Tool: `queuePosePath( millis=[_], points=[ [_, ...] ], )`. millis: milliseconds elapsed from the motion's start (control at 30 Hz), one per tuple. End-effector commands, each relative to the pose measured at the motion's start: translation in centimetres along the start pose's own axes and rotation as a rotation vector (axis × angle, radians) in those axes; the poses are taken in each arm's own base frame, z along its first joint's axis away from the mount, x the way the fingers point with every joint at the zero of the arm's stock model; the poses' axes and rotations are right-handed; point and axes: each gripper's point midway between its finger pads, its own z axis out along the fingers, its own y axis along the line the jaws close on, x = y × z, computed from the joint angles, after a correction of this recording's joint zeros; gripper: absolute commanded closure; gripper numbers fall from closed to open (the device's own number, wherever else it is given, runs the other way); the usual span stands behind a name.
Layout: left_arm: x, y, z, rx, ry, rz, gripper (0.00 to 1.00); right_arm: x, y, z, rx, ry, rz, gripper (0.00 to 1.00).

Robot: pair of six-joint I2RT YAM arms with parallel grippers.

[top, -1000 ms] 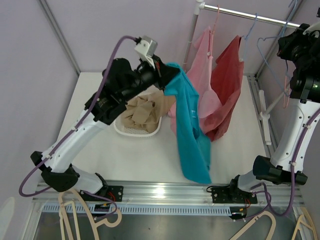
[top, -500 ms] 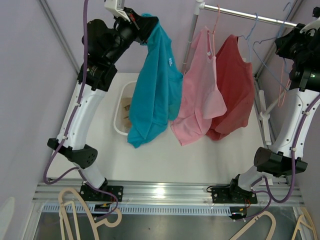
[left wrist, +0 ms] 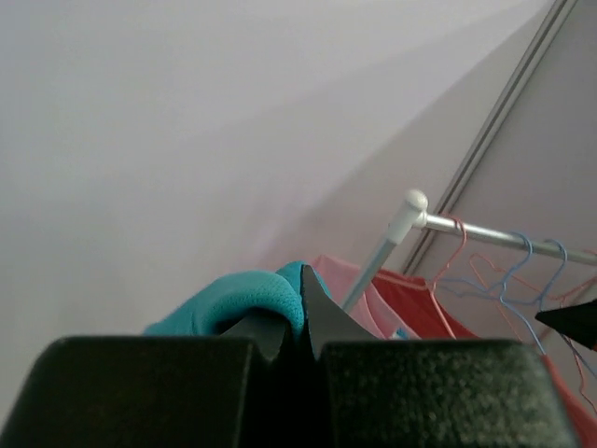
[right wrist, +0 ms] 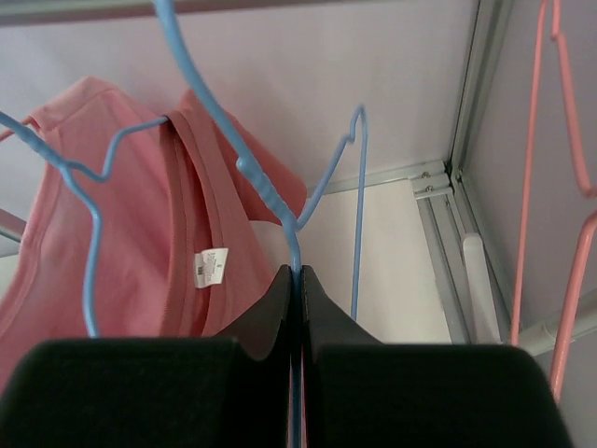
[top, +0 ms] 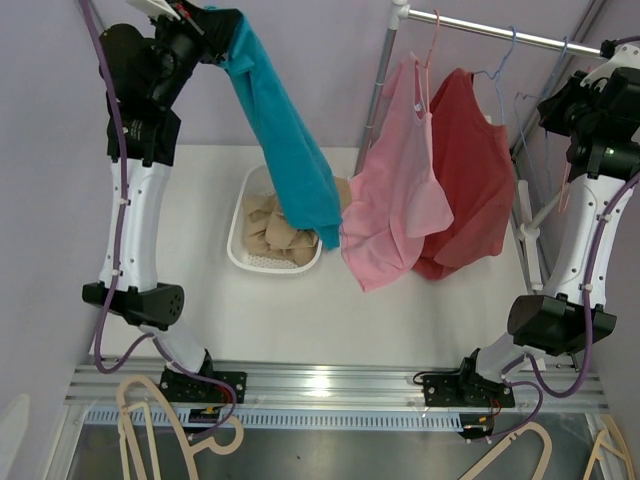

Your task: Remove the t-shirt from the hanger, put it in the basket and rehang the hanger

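Hanging from the raised left gripper (top: 196, 16), the teal t-shirt (top: 285, 150) runs as one long, bunched band slanting down and to the right across the top view. Its upper end is a rounded wad of cloth pinched between the closed jaws, which the left wrist view shows with teal fabric (left wrist: 241, 295) bulging out to one side of the fingers. Lower down the cloth widens a little into loose folds. The bottom edge hangs over the white basket (top: 237, 262) on the table (top: 420, 300), in front of the beige cloths (top: 268, 226) piled inside; whether it touches them cannot be told. That lower edge sits just beside the hem of the pink garment (top: 400, 190), which hangs on the rail (top: 500, 32) next to a red t-shirt (top: 470, 180). No hanger shows inside the teal shirt. At the far right, the right gripper (right wrist: 297, 273) is clamped tight on the thin wire of a blue hanger (right wrist: 264, 187), with the red shirt's collar behind it
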Motion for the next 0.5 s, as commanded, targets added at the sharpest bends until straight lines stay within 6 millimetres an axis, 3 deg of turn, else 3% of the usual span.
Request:
queuePosePath(
  millis=[0, 33, 67, 100, 167, 200, 233, 300, 367, 400, 467],
  points=[
    [2.2, -0.3, -0.9, 0.02, 0.056, -0.075, 0.99, -2.1, 0.3, -2.0, 0.013, -0.085, -0.027, 1.0],
    [2.7, -0.3, -1.1, 0.02, 0.058, -0.104, 0.99, -2.0, 0.3, -2.0, 0.014, -0.083, -0.025, 1.0],
    [6.2, 1.3, -0.9, 0.003, 0.103, -0.133, 0.99, -1.6, 0.3, -2.0, 0.013, -0.076, -0.021, 1.0],
    [5.7, 0.8, -1.5, 0.014, 0.089, -0.138, 0.99, -1.8, 0.4, -2.2, 0.01, -0.083, -0.022, 0.96],
    [6.7, 1.1, -1.8, 0.005, 0.1, -0.155, 0.99, -2.1, 0.4, -2.6, 0.02, -0.092, -0.023, 0.94],
    [9.1, 2.1, -2.2, -0.023, 0.149, -0.174, 0.99, -2.3, 0.3, -2.9, 0.028, -0.1, -0.025, 0.93],
    [9.9, 2.2, -2.5, -0.03, 0.162, -0.193, 0.99, -2.5, 0.2, -3.1, 0.037, -0.106, -0.021, 0.92],
    [14.3, 3.4, -3.5, -0.065, 0.233, -0.232, 0.99, -3.1, 0.1, -3.7, 0.057, -0.126, -0.019, 0.87],
    [17.2, 3.2, -5.0, -0.098, 0.268, -0.235, 0.99, -3.8, 0.3, -4.5, 0.062, -0.149, -0.016, 0.82],
    [17.3, 3.0, -5.3, -0.101, 0.248, -0.221, 0.99, -4.2, 0.5, -4.8, 0.061, -0.16, -0.013, 0.77],
    [21.7, 3.8, -6.9, -0.156, 0.325, -0.212, 0.99, -5.2, 0.9, -5.7, 0.059, -0.189, -0.009, 0.73]
  ],
)
